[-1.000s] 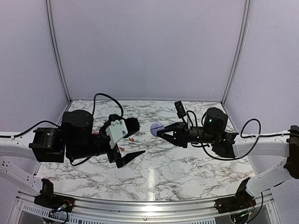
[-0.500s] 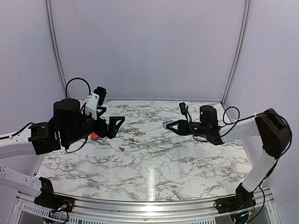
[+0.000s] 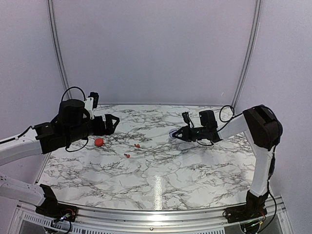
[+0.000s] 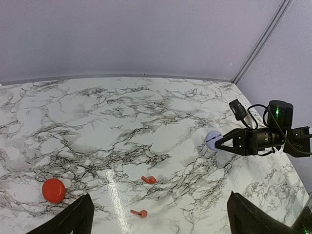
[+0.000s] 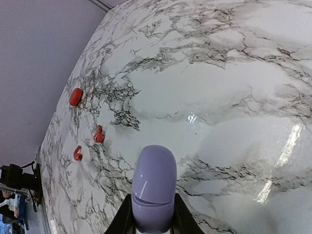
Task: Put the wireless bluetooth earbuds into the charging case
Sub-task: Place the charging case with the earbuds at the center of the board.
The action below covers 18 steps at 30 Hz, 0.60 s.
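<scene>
Currently the right end effector (image 3: 176, 133) pinches a lavender case (image 5: 154, 187) right of centre; the left end effector (image 3: 112, 123) hangs spread; two red earbuds (image 4: 149, 180) lie mid-surface (image 3: 195, 170).

No text, label or number can be read anywhere.

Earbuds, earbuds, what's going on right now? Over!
Left gripper open, empty. Right gripper shut on lavender case. Both earbuds loose on table, nothing covering them.
</scene>
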Each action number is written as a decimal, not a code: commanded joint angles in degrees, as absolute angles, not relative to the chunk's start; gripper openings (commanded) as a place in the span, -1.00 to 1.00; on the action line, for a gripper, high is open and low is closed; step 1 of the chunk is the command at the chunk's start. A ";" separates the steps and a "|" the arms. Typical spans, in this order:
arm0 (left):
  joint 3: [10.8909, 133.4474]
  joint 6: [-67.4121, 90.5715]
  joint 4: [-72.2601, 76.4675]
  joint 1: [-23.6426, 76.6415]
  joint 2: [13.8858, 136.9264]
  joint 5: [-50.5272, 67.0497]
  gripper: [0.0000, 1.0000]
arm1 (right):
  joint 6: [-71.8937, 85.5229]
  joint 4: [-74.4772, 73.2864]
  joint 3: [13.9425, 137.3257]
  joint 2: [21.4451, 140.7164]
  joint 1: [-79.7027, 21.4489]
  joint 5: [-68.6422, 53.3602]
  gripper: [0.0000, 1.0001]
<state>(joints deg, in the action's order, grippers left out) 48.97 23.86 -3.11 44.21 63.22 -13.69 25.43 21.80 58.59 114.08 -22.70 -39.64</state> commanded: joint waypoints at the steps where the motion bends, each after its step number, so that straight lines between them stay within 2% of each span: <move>1: 47.42 27.02 -3.99 43.19 63.85 -12.55 0.98 | 22.97 16.53 63.46 117.04 -22.24 -39.98 -0.96; 9: 45.82 29.85 -4.49 38.87 64.44 -9.88 0.98 | 20.96 11.80 67.51 120.13 -22.06 -36.20 -0.74; 18: 44.61 33.07 -5.40 33.01 65.73 -8.41 0.98 | 19.77 9.32 68.38 119.47 -21.48 -32.42 -0.16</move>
<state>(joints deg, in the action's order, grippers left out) 45.30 31.27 -4.27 34.28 65.14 -9.39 21.10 11.11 66.39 119.74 -22.20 -35.16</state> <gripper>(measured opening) 0.989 0.374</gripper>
